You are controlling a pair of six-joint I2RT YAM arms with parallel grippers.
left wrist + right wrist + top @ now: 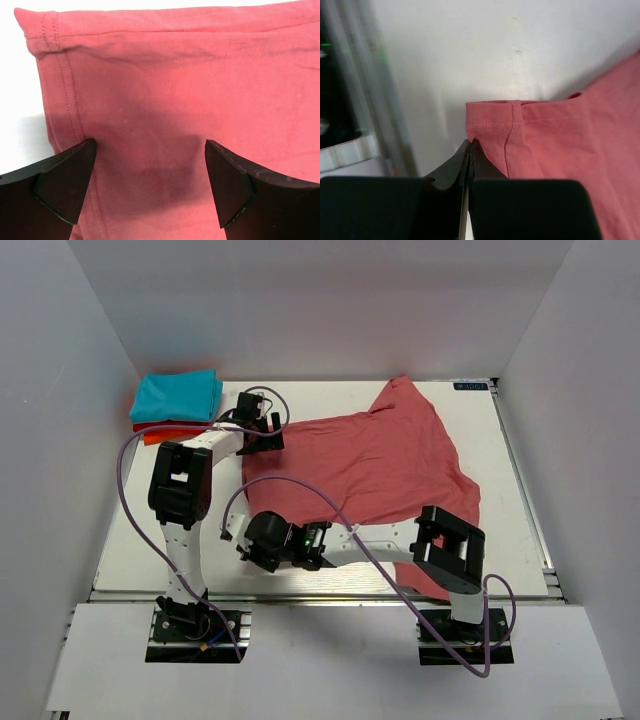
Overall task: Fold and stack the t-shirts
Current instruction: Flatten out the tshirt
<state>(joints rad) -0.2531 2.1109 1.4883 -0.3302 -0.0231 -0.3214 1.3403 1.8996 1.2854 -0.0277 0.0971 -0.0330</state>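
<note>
A large salmon-pink t-shirt [380,460] lies spread across the white table, wrinkled along its right side. My left gripper [262,440] hovers open over the shirt's far-left corner. In the left wrist view its fingers straddle the cloth [175,75] near the stitched hem, with the gripper [150,145] holding nothing. My right gripper [234,532] is at the shirt's near-left corner. The right wrist view shows this gripper [471,142] shut, pinching the very edge of the hem corner [492,122]. A folded turquoise t-shirt [178,395] lies on a folded orange-red one [152,435] at the far left.
White walls enclose the table [140,540] on three sides. A metal rail [525,490] runs along the right edge. Purple cables [125,490] loop from both arms over the near-left area. The right arm's forearm [370,545] lies low across the shirt's near edge.
</note>
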